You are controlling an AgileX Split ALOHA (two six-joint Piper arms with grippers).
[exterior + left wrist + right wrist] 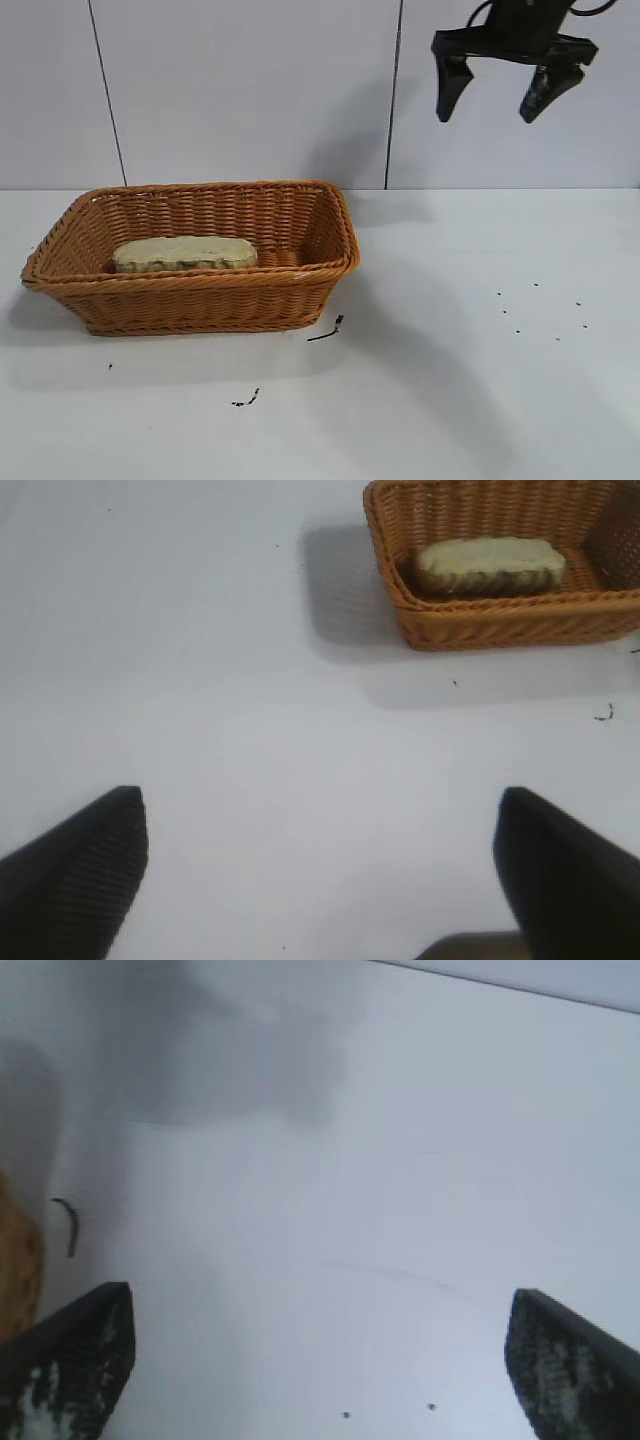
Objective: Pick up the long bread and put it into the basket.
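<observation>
The long bread (184, 253) lies flat inside the orange-brown wicker basket (150, 300) at the table's left, pale side up. Both also show in the left wrist view, the bread (490, 566) in the basket (500, 625). My right gripper (493, 106) is open and empty, high above the table at the upper right, well away from the basket. In its wrist view the right gripper (320, 1355) has bare table between its jaws. My left gripper (322, 865) is open and empty over bare table, far from the basket; it is out of the exterior view.
The white table (480, 380) carries small dark specks (540, 310) at the right and dark scraps (328, 331) in front of the basket. A basket corner (15, 1270) shows at the edge of the right wrist view. A white panelled wall stands behind.
</observation>
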